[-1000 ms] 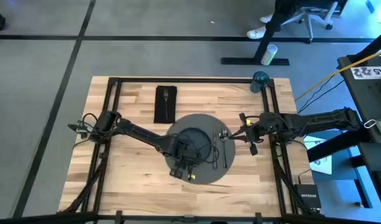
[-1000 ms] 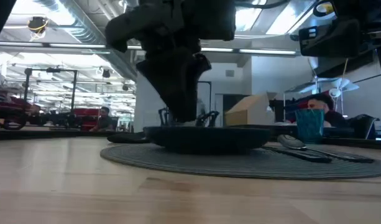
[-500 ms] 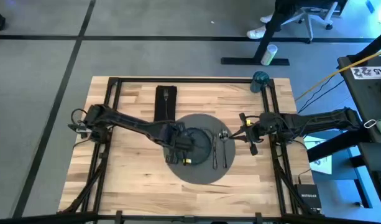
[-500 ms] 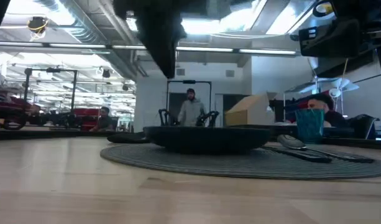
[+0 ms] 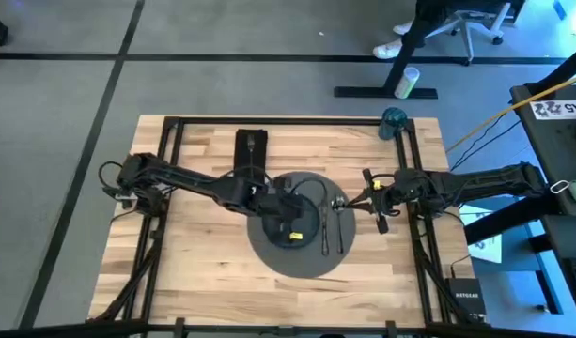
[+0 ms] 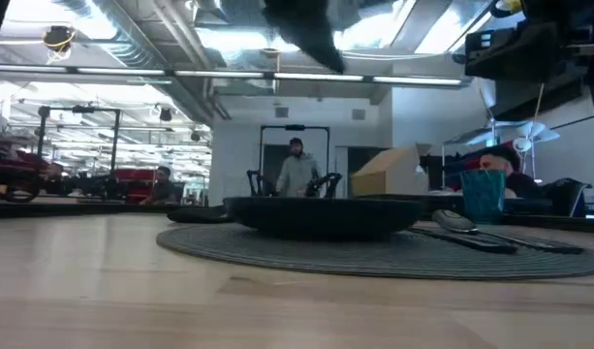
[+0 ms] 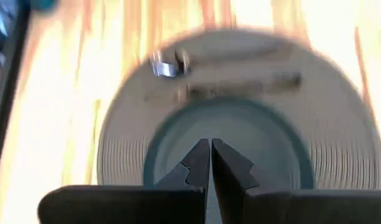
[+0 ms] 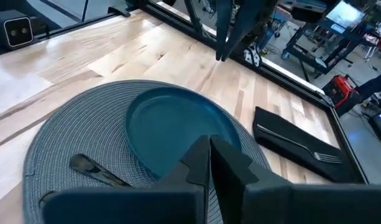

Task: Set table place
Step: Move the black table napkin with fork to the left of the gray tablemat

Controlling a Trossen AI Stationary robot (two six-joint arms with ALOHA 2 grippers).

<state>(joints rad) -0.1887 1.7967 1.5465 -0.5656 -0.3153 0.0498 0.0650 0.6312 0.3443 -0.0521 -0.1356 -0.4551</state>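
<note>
Left gripper point(image 7: 210, 163) closed, empty, above plate point(image 5: 292, 214); approach fork point(image 5: 252, 143) on napkin point(image 5: 249, 157) squarely.

Blue plate point(image 5: 302, 214), spoon point(image 5: 338, 221), black napkin point(image 5: 249, 156) with fork point(image 8: 330, 158), teal cup point(image 5: 393, 120).

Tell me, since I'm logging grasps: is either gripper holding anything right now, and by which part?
Nothing is held. The left gripper hangs shut and empty above the plate; the right gripper is shut and empty at the placemat's right side.
</note>
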